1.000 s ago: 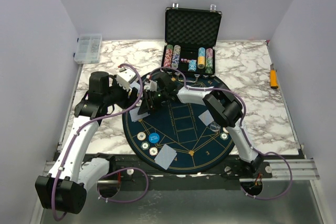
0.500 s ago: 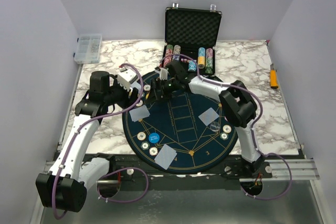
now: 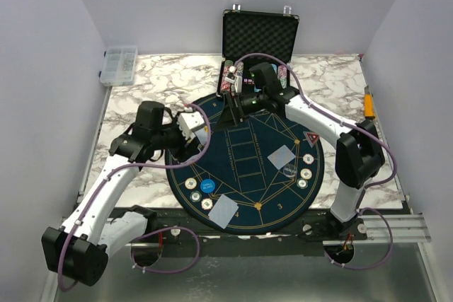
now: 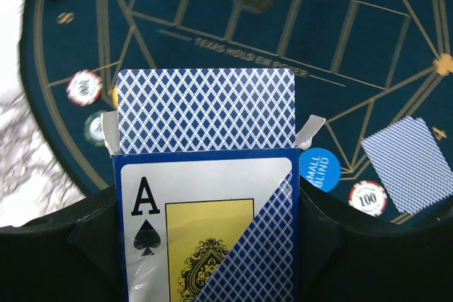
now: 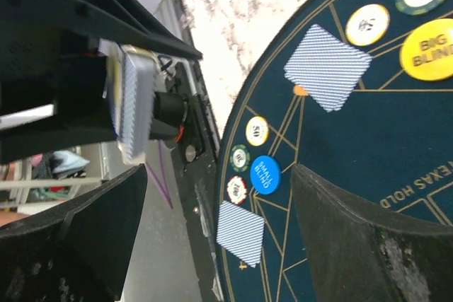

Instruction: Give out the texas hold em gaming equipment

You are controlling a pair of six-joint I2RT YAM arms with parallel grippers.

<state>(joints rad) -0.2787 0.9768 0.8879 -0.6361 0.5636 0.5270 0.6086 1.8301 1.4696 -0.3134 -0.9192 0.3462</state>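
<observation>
Left jaws pinch the deck (image 4: 205, 139) across its width, open end facing the spread, empty right jaws, well apart.

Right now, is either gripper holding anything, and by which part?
The left gripper grips the card box by its two long side edges, below the open flap. The right gripper is open and holds nothing.
</observation>
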